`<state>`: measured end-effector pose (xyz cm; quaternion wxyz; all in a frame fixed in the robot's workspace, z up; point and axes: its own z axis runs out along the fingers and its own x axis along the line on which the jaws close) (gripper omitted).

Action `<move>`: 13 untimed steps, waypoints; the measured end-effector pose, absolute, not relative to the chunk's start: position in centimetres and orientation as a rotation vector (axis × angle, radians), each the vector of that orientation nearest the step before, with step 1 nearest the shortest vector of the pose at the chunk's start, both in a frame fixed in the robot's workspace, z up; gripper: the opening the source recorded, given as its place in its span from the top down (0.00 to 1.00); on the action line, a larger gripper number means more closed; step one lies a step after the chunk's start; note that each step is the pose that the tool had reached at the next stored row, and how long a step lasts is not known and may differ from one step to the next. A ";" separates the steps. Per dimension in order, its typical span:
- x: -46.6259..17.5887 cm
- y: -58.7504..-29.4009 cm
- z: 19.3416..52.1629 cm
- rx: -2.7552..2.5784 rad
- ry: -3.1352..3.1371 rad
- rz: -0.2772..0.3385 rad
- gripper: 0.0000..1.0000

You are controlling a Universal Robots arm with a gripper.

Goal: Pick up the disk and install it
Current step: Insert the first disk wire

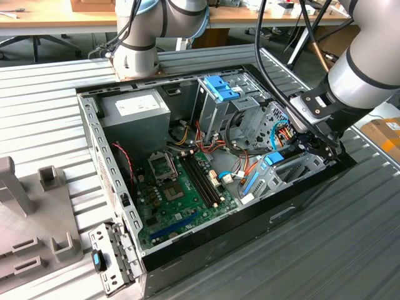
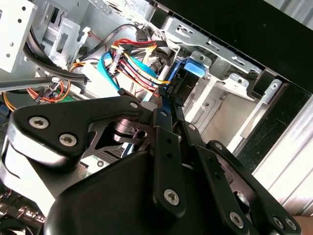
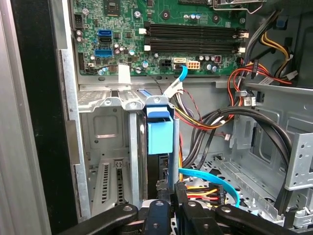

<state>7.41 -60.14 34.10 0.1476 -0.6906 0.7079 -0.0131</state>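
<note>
The disk (image 3: 160,134) stands on edge in a slot of the grey drive bay (image 3: 105,103) at the front corner of the open computer case (image 1: 112,187). Its black body sits between the bay's metal walls, with a bright blue tab on its end. In the exterior view, the blue tab of the disk (image 1: 275,159) shows on the exterior view's right, just below my gripper (image 1: 307,141). In both wrist views my gripper (image 3: 168,190) (image 2: 166,100) is shut on the disk's (image 2: 195,67) near edge.
Loose red, yellow, orange and blue cables (image 3: 210,122) crowd the space beside the bay. The green motherboard (image 1: 181,187) lies on the case floor. A tall metal cage with a ribbed blue clip (image 1: 220,87) stands behind. A grey box (image 1: 134,115) fills the far corner.
</note>
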 end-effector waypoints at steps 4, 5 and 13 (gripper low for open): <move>7.5 -60.1 34.1 -1.985 2.038 -0.038 0.84; 7.5 -60.1 34.1 -1.984 2.039 -0.038 0.84; 7.5 -60.1 34.2 -1.980 2.047 -0.044 0.84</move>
